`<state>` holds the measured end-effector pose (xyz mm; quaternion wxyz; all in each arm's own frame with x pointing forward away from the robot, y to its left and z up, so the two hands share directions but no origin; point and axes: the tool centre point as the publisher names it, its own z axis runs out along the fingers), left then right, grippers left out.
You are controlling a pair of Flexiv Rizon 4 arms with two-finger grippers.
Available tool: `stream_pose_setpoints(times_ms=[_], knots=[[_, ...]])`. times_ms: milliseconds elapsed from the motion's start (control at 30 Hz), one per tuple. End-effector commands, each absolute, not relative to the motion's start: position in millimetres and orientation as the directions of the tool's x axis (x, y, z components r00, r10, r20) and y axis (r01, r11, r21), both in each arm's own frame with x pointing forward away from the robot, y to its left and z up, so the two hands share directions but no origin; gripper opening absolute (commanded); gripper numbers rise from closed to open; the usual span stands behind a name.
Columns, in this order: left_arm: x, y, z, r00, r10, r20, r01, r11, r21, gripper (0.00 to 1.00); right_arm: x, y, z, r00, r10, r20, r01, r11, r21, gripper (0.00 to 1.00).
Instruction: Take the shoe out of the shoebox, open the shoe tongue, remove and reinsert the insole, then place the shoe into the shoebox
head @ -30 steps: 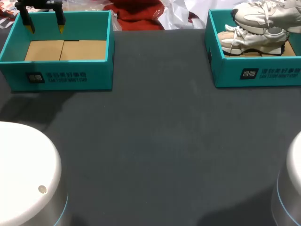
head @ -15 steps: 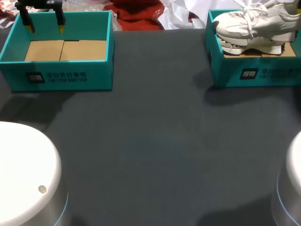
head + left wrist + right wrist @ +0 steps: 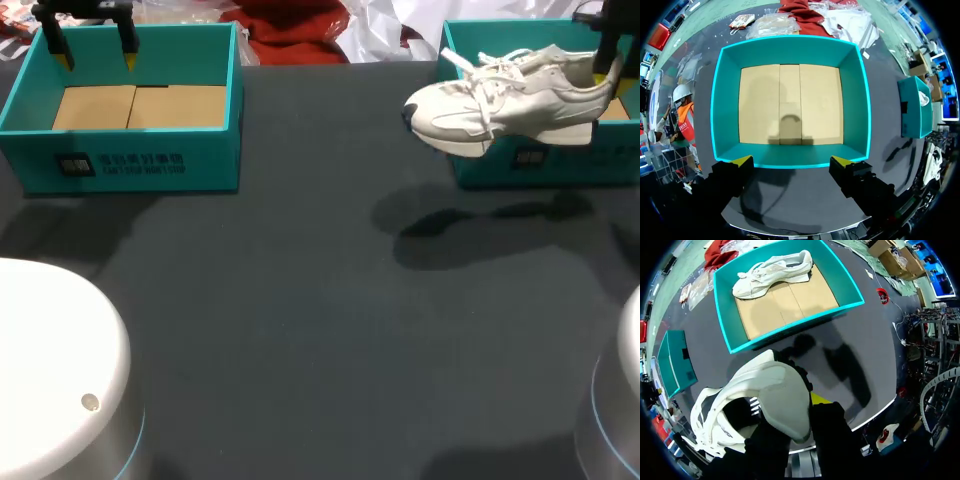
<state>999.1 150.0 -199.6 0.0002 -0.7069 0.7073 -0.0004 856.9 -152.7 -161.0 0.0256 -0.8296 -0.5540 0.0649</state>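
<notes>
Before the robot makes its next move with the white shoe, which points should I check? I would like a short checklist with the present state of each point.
1. Shoe out of the right shoebox: ok, it hangs above the table, outside the box.
2. Grip: ok, the right pincer is shut on the heel.
3. Landing spot: ok, the table under the shoe is bare, with only its shadow there.
4. Left pincer free to help: ok, it is open and empty, above a wall of the left shoebox.
5. Laces untied: cannot tell.
</notes>
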Motion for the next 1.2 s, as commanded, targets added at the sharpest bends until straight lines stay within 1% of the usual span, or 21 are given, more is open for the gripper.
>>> stream_pose_setpoints(times_ms=[33, 267, 400, 833, 867, 967, 1033, 1200], knots=[[999.3, 150.0, -199.6, 0.000, -1.000, 0.000, -1.000, 0.000, -0.001, 1.00, 819.7, -134.1, -172.7, 0.394, 0.917, -0.060, 0.919, -0.391, 0.053, 0.00], [999.3, 150.0, -199.6, 0.000, -1.000, 0.000, -1.000, 0.000, -0.001, 1.00, 787.6, -104.5, -191.1, 0.413, 0.909, -0.062, 0.911, -0.412, 0.027, 0.00], [999.3, 150.0, -199.6, 0.000, -1.000, 0.000, -1.000, 0.000, -0.001, 1.00, 779.2, -89.1, -201.5, 0.399, 0.915, -0.059, 0.916, -0.401, -0.023, 0.00], [999.3, 150.0, -199.6, 0.000, -1.000, 0.000, -1.000, 0.000, -0.001, 1.00, 779.2, -89.1, -201.5, 0.399, 0.915, -0.059, 0.916, -0.401, -0.023, 0.00], [999.3, 150.0, -199.6, 0.000, -1.000, 0.000, -1.000, 0.000, -0.001, 1.00, 777.9, -82.0, -201.6, 0.391, 0.919, -0.052, 0.920, -0.392, -0.012, 0.00], [999.3, 150.0, -199.6, 0.000, -1.000, 0.000, -1.000, 0.000, -0.001, 1.00, 771.3, -59.9, -217.9, 0.395, 0.909, -0.134, 0.916, -0.400, -0.017, 0.00], [999.3, 150.0, -199.6, 0.000, -1.000, 0.000, -1.000, 0.000, -0.001, 1.00, 765.2, -46.7, -229.3, 0.400, 0.907, -0.133, 0.913, -0.407, -0.029, 0.00], [999.3, 150.0, -199.6, 0.000, -1.000, 0.000, -1.000, 0.000, -0.001, 1.00, 748.1, -25.8, -245.0, 0.415, 0.900, -0.131, 0.908, -0.419, -0.002, 0.00]])
